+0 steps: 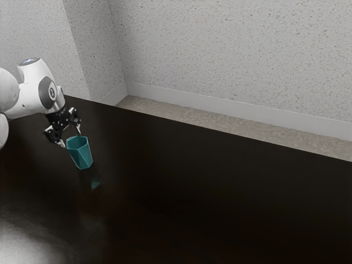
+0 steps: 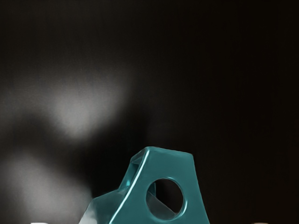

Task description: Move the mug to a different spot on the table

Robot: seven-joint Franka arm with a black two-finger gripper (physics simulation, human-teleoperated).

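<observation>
A teal mug [image 1: 80,153] is held upright a little above the dark glossy table [image 1: 209,192], near the exterior view's left, with its reflection a little below its base. My black gripper [image 1: 70,138] holds the mug at its rim, on the side toward the arm. Its fingers are spread about as wide as the mug and grip it. In the wrist view the mug [image 2: 154,191] lies close under my hand, with its handle and the round hole through it facing the camera.
The dark table stretches far toward the exterior view's right and front. A speckled grey wall [image 1: 231,49] with a white baseboard [image 1: 247,110] runs behind the table's far edge, beyond a strip of floor.
</observation>
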